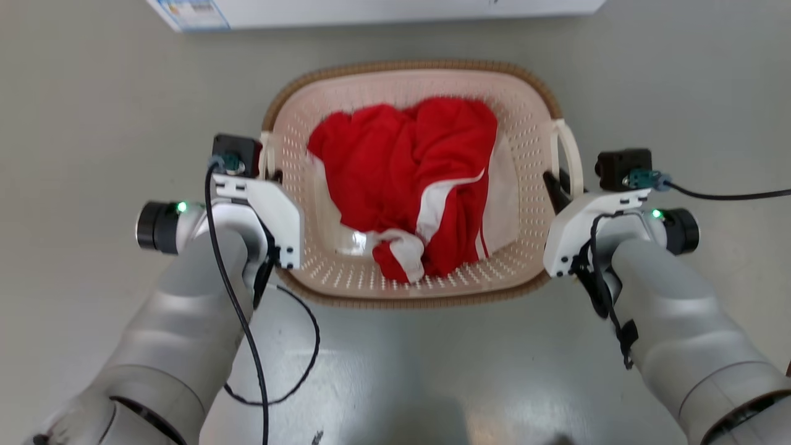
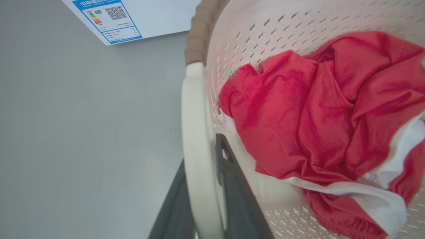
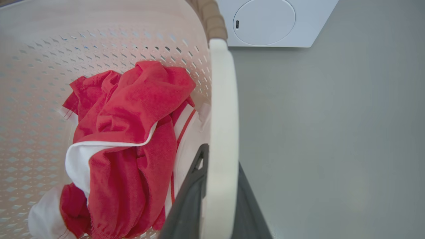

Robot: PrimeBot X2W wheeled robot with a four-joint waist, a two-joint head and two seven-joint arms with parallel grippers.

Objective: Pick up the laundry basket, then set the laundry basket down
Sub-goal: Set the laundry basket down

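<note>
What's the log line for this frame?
left claw: shut on left handle | right claw: shut on right handle | laundry basket: holds red-and-white clothes | lifted: cannot tell

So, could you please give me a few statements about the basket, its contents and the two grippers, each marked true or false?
1. The laundry basket holds a red and white garment. True.
2. The left gripper is shut on the basket's left handle. True.
3. The right gripper hangs open, away from the basket. False: its fingers are closed on the right handle.
4. The basket's rim is blue. False: it is brown, with a woven look.
5. A white appliance stands on the floor beyond the basket. True.
</note>
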